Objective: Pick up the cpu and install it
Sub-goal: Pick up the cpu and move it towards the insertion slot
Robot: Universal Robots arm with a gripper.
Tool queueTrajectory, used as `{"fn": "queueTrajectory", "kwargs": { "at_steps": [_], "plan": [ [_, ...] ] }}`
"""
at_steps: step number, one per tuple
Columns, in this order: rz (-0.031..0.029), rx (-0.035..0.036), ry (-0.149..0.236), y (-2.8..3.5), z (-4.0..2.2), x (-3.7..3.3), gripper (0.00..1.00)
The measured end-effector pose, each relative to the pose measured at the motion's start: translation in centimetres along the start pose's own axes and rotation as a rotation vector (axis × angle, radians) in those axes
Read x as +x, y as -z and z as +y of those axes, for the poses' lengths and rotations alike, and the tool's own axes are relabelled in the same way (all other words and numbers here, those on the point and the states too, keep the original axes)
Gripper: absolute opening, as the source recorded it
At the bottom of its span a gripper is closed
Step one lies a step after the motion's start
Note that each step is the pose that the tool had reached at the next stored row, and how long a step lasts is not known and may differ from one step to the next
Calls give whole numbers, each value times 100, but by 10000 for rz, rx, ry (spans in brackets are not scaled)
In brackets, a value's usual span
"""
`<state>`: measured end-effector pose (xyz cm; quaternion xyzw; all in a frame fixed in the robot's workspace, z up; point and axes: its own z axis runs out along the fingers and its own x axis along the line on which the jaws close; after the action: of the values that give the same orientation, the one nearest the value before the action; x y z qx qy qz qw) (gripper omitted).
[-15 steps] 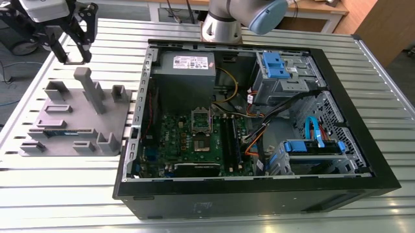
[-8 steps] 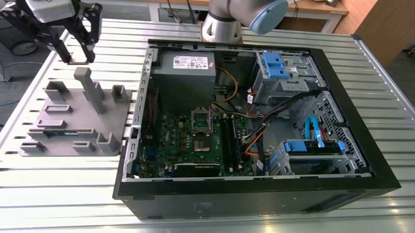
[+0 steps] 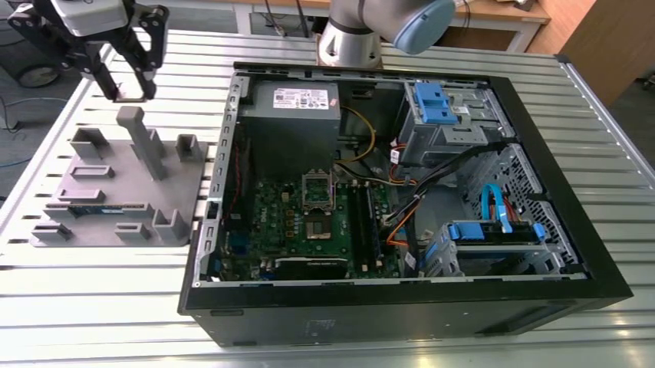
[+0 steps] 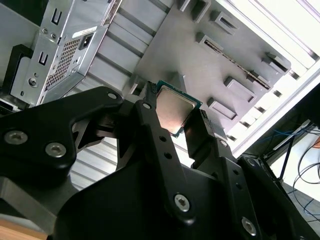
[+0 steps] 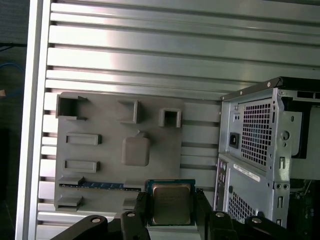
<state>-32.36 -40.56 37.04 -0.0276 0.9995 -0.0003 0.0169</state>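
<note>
free air round hand [image 3: 130, 95] | fixture post [image 3: 140, 142] close below | case [image 3: 389, 307] open-topped

One cpu [image 5: 171, 204], one hand [image 3: 130, 88], one open computer case [image 3: 409, 310] and one grey fixture tray [image 3: 123, 180].

cpu [image 5: 171, 202]: glossy metal top | fingers [image 4: 157, 135]: matt black | holder [image 5: 100, 150]: matt grey plastic | table [image 5: 150, 50]: ribbed metal

Shiny silver-topped square cpu [image 5: 171, 204] in the claw [image 5: 171, 201]
</note>
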Motion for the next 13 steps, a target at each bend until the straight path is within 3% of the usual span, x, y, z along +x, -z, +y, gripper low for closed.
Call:
{"fn": "queueTrajectory", "kwargs": {
  "at_steps": [13],
  "plan": [
    [0, 0, 0, -4, -6, -114, 47]
  ]
}}
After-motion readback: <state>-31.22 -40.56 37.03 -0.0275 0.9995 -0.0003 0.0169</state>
